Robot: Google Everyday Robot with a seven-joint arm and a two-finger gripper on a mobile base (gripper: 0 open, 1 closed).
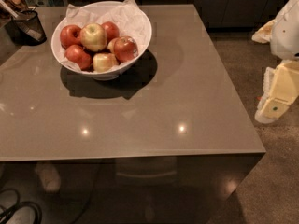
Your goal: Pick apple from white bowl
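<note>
Rightward (off the table [196, 83]), gripper [273, 107] hangs; apple [125, 48] sits in white bowl [110, 72].

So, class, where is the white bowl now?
In the camera view, the white bowl stands at the far left of the table, just right of the dark mesh cup; the gripper is beyond the table's right side.

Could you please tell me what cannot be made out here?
Camera view, gripper right of the table: partly cut off by the frame's right edge.
Camera view, apple: underside hidden inside the white bowl.
Camera view, mesh cup: contents cut off at the top-left corner.
</note>
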